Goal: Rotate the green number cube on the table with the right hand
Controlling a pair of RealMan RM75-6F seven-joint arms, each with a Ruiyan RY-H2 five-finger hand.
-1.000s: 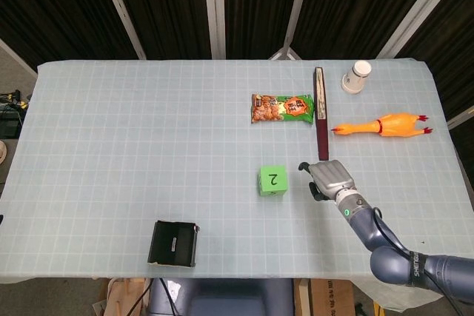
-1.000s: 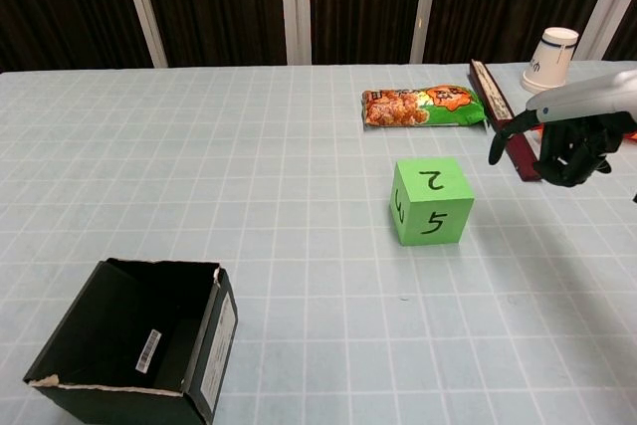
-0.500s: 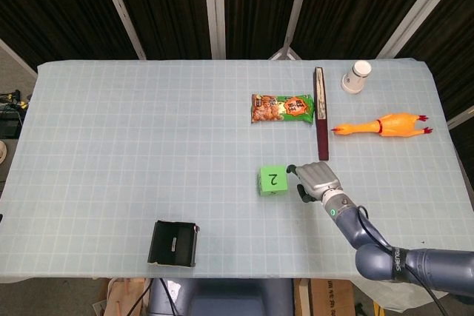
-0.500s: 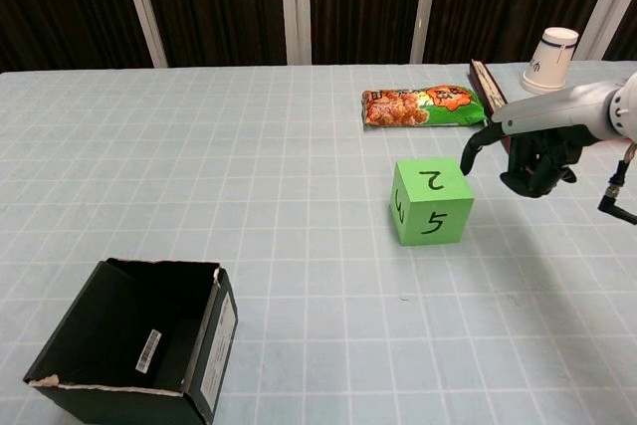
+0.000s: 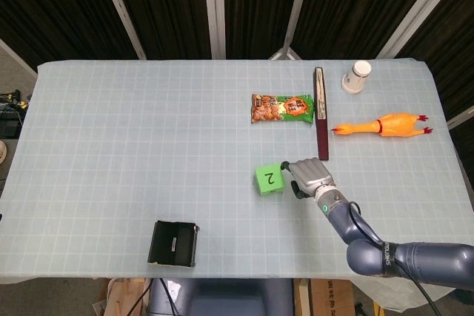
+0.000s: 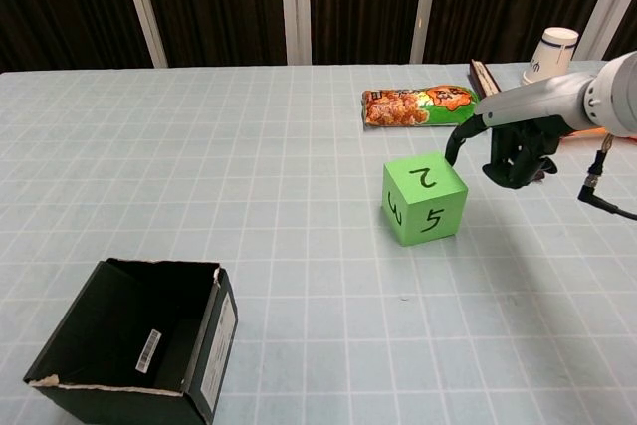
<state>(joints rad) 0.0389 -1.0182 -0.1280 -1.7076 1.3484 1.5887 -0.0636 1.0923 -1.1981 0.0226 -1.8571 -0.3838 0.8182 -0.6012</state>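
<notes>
On the tabletop (image 5: 111, 131) there is one green number cube (image 5: 270, 179), one snack bag (image 5: 282, 108), one dark flat box (image 5: 321, 112), one paper cup (image 5: 356, 76), one rubber chicken (image 5: 385, 125) and one black open box (image 5: 174, 243). The head view shows the whole chicken and only the "2" on top of the cube, while the chest view shows also the "5" on its side, but the chicken there is hidden behind the arm. The cube sits a little turned just beside the right hand (image 5: 309, 177), on its left, and one fingertip (image 6: 454, 153) reaches its upper edge while the other fingers are curled in, holding nothing.

one cube (image 5: 269, 178), box (image 5: 173, 243), snack bag (image 5: 282, 108), cup (image 5: 356, 76), rubber chicken (image 5: 385, 125)
</notes>
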